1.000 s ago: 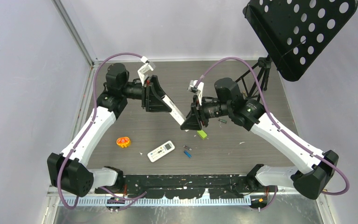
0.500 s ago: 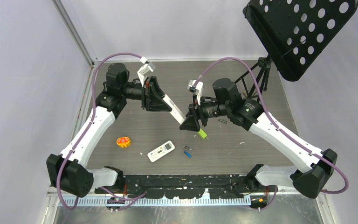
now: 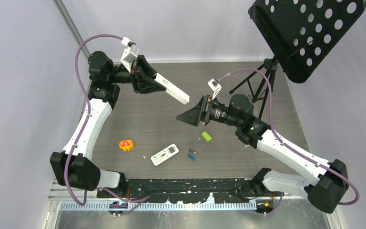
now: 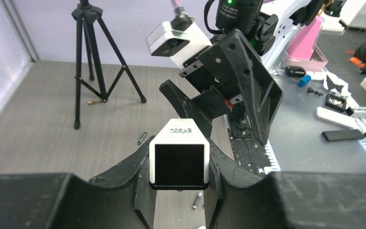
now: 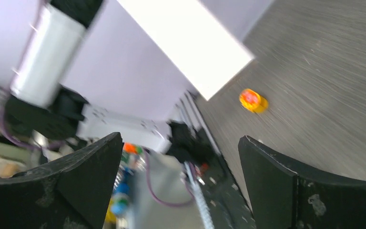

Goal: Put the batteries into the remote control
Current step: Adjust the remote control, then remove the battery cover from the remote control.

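Note:
My left gripper (image 3: 151, 81) is shut on a long white box and holds it in the air, slanting down to the right. In the left wrist view the box's end (image 4: 179, 160) sits clamped between the fingers (image 4: 124, 171). My right gripper (image 3: 183, 116) stands open and empty just below the box's free end, apart from it; that end shows blurred (image 5: 190, 43) above the gripper (image 5: 180, 139). A greyish battery (image 3: 191, 152) and a blue battery (image 3: 192, 158) lie near the front. Another dark battery (image 4: 142, 138) lies on the table.
A small white remote (image 3: 164, 154) lies near the front centre, beside the two batteries. There is an orange toy (image 3: 126, 145) to its left and a bright green block (image 3: 206, 137) by the right arm. A black tripod (image 3: 262, 78) and perforated stand (image 3: 310, 28) occupy the back right.
The right gripper let go of the long box's end and opened wide, staying roughly in place. The left arm swung the box up and toward the back left.

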Available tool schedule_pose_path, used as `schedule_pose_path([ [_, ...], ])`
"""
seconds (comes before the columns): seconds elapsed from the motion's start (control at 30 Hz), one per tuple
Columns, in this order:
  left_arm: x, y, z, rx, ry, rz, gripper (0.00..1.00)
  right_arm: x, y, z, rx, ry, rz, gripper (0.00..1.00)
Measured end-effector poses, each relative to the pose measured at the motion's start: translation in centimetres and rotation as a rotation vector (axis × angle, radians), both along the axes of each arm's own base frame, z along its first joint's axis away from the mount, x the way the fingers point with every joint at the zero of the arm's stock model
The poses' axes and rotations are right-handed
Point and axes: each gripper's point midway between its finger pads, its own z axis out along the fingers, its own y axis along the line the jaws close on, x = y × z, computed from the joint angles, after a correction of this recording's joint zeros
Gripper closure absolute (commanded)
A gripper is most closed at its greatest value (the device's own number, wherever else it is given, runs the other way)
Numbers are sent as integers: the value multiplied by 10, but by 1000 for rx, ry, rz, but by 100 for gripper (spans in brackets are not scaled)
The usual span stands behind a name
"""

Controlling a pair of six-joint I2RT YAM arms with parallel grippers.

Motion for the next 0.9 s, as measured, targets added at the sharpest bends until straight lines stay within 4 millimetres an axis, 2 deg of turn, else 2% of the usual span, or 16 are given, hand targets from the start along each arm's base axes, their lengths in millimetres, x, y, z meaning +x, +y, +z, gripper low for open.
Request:
schedule_pose_path([
  [0.23,0,6,30,-15,-130,-50,100,28,6,37,342,213,-130,4],
  [0.4,-6,7,39,-21,-147,-53,100,41,8,59,506,257,-144,4],
  [0.47,-8,7,41,-23,-138,-52,100,43,8,68,558,258,-139,7],
  [0.53,-10,7,42,-25,-133,-50,100,45,8,76,599,259,-132,14],
  [0.63,-15,8,47,-33,-133,-42,100,48,11,86,650,264,-109,31],
  [0.8,-28,9,60,-53,-171,-29,100,52,19,100,730,280,-42,46],
  [0.9,-32,9,61,-53,-179,-32,100,49,19,105,769,278,-3,59],
])
